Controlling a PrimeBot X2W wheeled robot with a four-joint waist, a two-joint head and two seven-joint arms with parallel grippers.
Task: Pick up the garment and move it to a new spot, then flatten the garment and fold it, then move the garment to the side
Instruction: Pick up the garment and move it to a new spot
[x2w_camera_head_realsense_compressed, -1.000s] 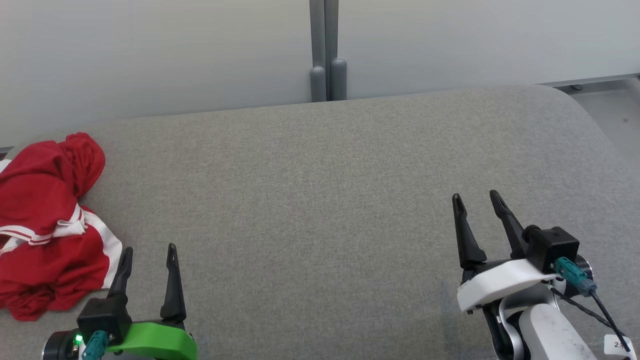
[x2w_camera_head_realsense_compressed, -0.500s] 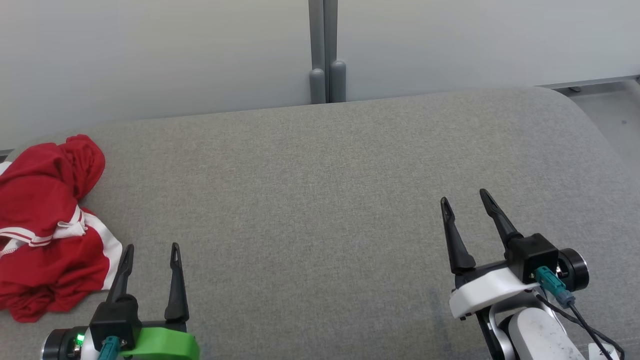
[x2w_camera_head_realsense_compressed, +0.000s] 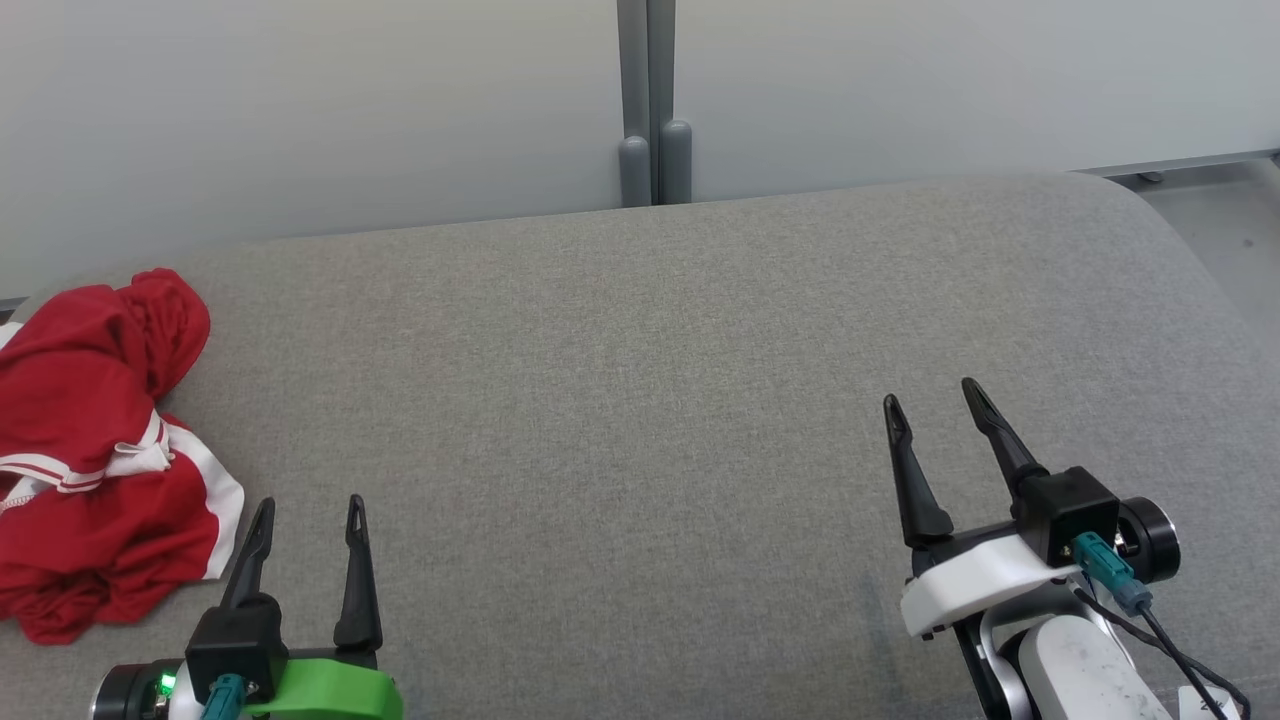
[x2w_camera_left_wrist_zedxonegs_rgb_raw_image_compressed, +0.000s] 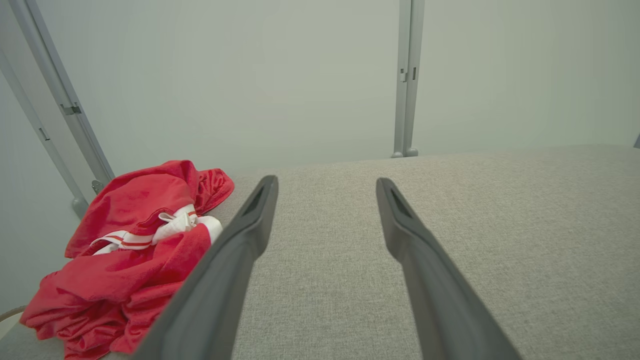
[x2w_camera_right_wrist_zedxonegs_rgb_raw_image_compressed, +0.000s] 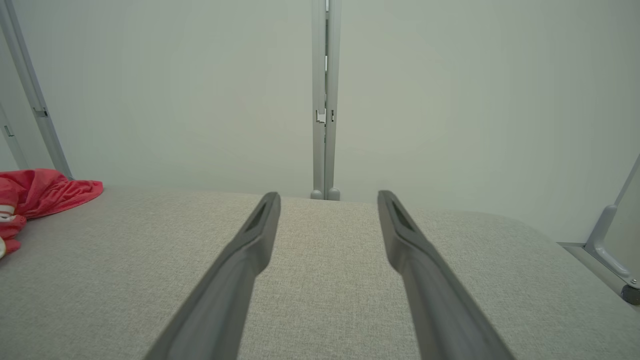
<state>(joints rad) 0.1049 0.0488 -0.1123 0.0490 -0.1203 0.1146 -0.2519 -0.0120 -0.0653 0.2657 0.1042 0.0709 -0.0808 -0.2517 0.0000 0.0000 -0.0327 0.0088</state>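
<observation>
1. Head view: the garment lies in a crumpled red-and-white heap at the left edge of the frame, on the grey surface. The left gripper is at the lower left with its jaws wide and nothing between them. Its tips are just beside the heap's lower right edge but apart from it. The right gripper is at the lower right, also with wide, empty jaws, and is well apart from the garment.

2. Left wrist view: the garment fills the lower left of the frame. It is bunched, with white striped trim showing in the middle of the heap. The left gripper has its jaws wide, with bare surface between them. One finger overlaps the heap's edge in the picture, but contact cannot be told from here.

3. Right wrist view: a small part of the garment shows at the left edge of the frame. The right gripper has its jaws wide over the surface and points toward the upper middle, away from the heap.

4. Progress, as I judge it: nothing is done yet. The garment is neither lifted, flattened nor folded. The pick-up, the move to a new spot, the flattening, the fold and the final move aside are all left. The left gripper looks best placed for the first grasp.
</observation>
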